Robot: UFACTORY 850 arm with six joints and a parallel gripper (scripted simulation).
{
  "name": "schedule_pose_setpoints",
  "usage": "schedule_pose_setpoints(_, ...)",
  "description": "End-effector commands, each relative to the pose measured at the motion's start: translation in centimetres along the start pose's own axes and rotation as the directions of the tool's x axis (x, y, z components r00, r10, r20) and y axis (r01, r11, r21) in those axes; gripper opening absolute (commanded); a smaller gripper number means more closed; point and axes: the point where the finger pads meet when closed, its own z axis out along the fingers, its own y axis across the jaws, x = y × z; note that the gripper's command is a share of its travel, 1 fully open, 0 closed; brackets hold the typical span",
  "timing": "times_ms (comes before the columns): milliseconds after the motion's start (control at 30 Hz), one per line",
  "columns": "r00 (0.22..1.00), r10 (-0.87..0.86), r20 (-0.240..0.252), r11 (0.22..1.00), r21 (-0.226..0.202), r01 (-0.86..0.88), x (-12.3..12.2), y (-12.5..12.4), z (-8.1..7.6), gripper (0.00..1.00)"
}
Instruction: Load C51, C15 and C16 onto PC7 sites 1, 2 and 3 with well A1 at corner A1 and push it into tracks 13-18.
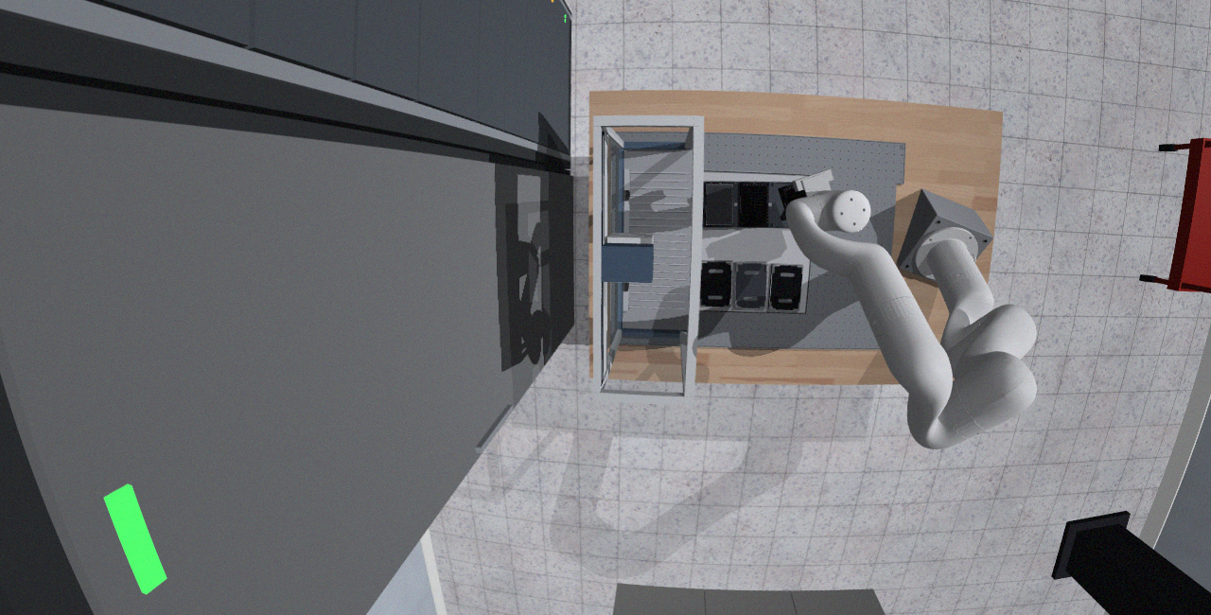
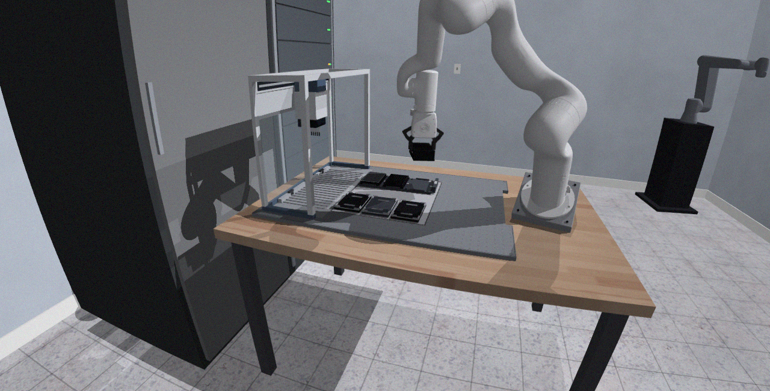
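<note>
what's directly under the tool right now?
The tool, shut on a dark block, hangs above the carrier's near end. The top view's arm hides that end site.

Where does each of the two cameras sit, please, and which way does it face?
Top: high overhead, looking straight down on the wooden table, the white frame over the rails and the floor; the whole arm shows.
Exterior: off the table's corner, looking across it toward the grey wall; arm, base plate and pincer clamped on a dark block.
Both show the carrier and nests.

table (image 2: 544, 275) wooden | on it: grey deck plate (image 2: 462, 227) | arm base (image 2: 566, 225)
</note>
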Motion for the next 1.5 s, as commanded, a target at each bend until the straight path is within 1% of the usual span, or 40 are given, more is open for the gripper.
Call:
schedule_pose_setpoints(0,0.981,0.196,0.000,0.980,-0.026,-0.196,0.0,-0.1,-0.1,0.00)
schedule_pose_setpoints(33,0.981,0.196,0.000,0.980,-0.026,-0.196,0.0,-0.1,-0.1,0.00)
schedule_pose_setpoints(167,0.946,0.325,-0.003,0.946,-0.025,-0.324,0.1,-0.1,-0.1,0.00)
schedule_pose_setpoints(933,0.945,0.328,-0.004,0.944,-0.025,-0.328,0.0,-0.1,-0.1,0.00)
schedule_pose_setpoints(1100,0.945,0.328,-0.004,0.944,-0.025,-0.328,0.0,0.0,0.8,0.00)
schedule_pose_setpoints(1167,0.945,0.328,-0.004,0.944,-0.025,-0.328,0.0,0.0,0.8,0.00)
schedule_pose_setpoints(1467,0.945,0.328,-0.004,0.944,-0.025,-0.328,0.0,0.0,2.3,0.00)
